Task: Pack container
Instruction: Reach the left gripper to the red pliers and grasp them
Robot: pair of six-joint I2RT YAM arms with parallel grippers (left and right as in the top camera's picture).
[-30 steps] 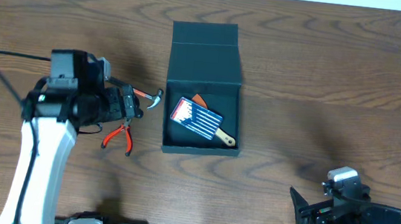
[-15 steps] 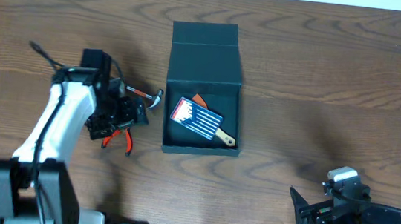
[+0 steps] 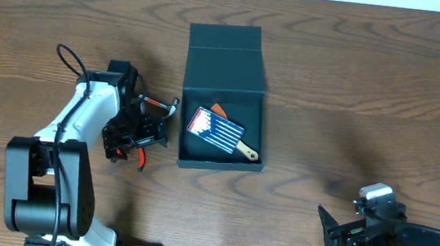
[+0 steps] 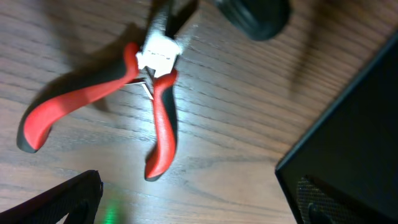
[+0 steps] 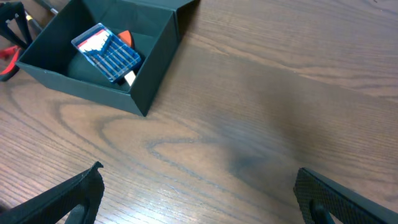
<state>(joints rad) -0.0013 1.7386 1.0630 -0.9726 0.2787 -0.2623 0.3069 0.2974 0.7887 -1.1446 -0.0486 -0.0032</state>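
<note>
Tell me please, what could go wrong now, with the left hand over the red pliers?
1. The pliers lie with handles spread, so the open left hand may catch only one handle and let them swing.
2. The hammer and the container wall are close; the hand might nudge them.

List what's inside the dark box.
A blue bit pack lies on top in the container. Beneath it, an orange piece and a tan handle poke out; rest covered.
</note>
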